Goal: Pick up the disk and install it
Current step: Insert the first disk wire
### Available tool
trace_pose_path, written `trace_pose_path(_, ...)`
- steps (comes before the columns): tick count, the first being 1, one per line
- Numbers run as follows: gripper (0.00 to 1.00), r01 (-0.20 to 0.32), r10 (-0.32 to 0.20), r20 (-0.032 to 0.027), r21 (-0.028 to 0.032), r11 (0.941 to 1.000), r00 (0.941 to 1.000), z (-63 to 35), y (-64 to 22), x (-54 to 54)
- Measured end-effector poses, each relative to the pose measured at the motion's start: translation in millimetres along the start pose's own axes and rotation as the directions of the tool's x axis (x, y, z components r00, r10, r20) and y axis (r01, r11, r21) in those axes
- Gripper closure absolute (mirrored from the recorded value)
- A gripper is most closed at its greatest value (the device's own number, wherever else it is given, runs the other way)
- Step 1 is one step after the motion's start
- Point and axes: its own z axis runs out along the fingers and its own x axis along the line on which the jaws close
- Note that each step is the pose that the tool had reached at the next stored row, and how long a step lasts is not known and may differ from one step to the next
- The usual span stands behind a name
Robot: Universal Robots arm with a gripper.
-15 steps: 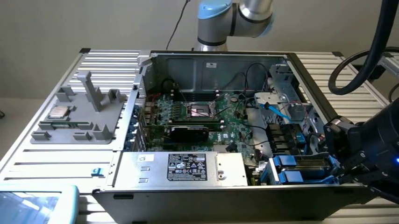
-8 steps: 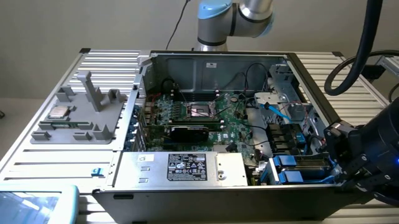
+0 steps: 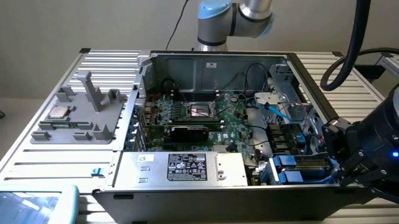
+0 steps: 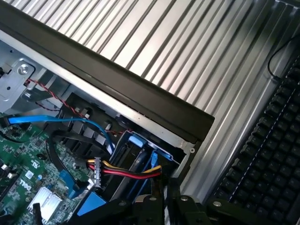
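The jaws are nearly closed, most likely with something held between them, partly cut off in the wrist view, just above the drive bay point(image 4: 124, 164) at the case's point(image 3: 212, 65) near corner on the exterior view's right. The disk point(image 3: 287, 161) sits in that bay, only its blue bracket showing, its label hidden. White print on the board point(image 4: 28, 164) seems to read DELL; the sticker's point(image 3: 188, 166) print is unreadable.
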Motion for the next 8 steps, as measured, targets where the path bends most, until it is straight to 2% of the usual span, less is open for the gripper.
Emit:
trace_pose_path(2,0.84,0.001,-0.001,0.0071,0.0043,1.0,1.0,0.7,2.0,3.5)
trace_pose_path(3,0.84,0.003,-0.003,0.013,0.008,1.0,0.9999,1.0,3.1,5.4)
trace_pose_path(5,0.84,0.005,-0.006,0.0267,0.0164,0.9999,0.9996,2.0,5.5,9.8)
trace_pose_path(8,0.84,0.01,-0.011,0.0501,0.0311,0.9995,0.9987,3.5,10.0,17.9)
